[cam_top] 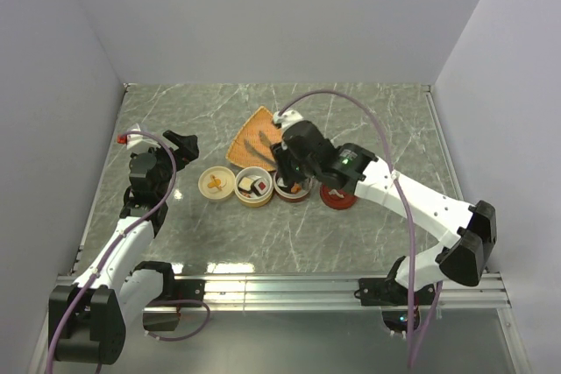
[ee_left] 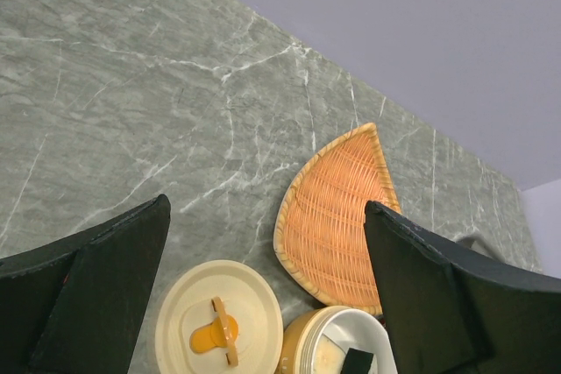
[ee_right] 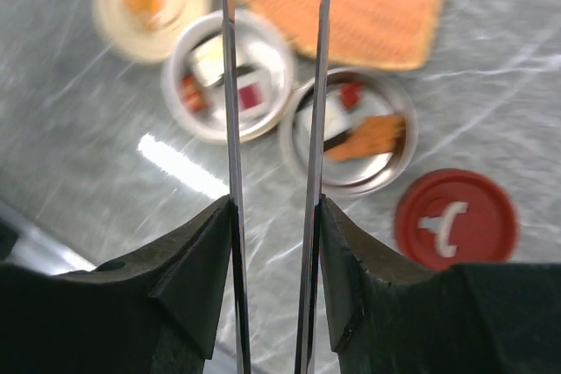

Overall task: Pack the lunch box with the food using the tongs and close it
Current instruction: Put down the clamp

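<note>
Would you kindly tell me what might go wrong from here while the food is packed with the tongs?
1. The right hand holds the thin tongs by their smooth arms; squeezing on the small orange food piece might let them twist or drop it.
2. The open container beside the red lid sits unheld, the left hand open and apart, so a tongs nudge might shift it.

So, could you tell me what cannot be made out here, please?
Tongs tips: cut off by the top edge, right wrist view.
Food: blurred, right wrist view; too small, top view.
Cream bowl: cut by bottom edge, left wrist view.
</note>
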Tool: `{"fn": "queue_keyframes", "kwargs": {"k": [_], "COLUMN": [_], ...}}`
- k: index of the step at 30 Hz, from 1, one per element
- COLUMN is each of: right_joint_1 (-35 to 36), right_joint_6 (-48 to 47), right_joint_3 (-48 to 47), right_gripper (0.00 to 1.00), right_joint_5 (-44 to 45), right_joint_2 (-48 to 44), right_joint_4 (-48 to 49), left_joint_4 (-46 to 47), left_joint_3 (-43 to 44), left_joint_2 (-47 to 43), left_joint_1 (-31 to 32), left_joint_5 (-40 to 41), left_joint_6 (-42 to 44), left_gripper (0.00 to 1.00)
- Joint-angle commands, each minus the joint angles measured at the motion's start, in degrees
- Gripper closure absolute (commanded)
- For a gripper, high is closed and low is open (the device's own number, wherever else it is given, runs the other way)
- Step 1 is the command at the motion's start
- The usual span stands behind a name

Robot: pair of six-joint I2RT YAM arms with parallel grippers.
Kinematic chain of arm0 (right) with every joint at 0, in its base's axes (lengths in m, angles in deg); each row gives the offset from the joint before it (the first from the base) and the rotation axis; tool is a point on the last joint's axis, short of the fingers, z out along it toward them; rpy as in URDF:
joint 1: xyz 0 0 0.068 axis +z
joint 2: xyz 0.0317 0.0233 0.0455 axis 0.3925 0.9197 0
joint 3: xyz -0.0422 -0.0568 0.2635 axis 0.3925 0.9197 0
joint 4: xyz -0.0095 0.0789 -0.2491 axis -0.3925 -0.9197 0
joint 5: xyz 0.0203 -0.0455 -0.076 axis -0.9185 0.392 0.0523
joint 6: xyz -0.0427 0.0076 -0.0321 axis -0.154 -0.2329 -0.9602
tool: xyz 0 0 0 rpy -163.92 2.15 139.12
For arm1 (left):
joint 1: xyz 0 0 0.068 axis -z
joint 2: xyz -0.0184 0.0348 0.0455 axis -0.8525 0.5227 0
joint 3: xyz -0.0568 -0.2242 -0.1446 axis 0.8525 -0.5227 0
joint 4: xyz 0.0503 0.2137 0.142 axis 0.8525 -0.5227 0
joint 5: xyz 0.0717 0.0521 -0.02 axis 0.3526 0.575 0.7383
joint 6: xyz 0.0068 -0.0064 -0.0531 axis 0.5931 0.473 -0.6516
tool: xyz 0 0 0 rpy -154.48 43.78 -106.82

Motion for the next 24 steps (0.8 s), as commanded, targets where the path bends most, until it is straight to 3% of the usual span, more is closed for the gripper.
{"fn": "queue_keyframes", "kwargs": {"k": [1, 11, 24], "right_joint_1": [-6.86, -18.48, -22.53], "right_joint_6": [0.46, 0.19, 1.51], "right_joint_3": [1.08, 2.59, 2.5], "right_gripper": [0.51, 0.51, 0.51], "right_joint_5": [2.79, 2.88, 5.87], "right_joint_2": [-2.72, 2.8, 13.62], "right_joint_4": [5.18, 9.41, 9.67], "left_joint_4": [1.55, 1.81, 2.07], "left_joint_3": [1.18, 1.18, 1.18], "left_joint_2": [-1.11, -0.5, 0.12], "left_joint_1": [0.12, 0.12, 0.12], "left_joint_5": [0.19, 0.19, 0.1], "left_joint_6": [0.12, 0.04, 0.03], "left_gripper": [0.01, 0.0, 0.0]}}
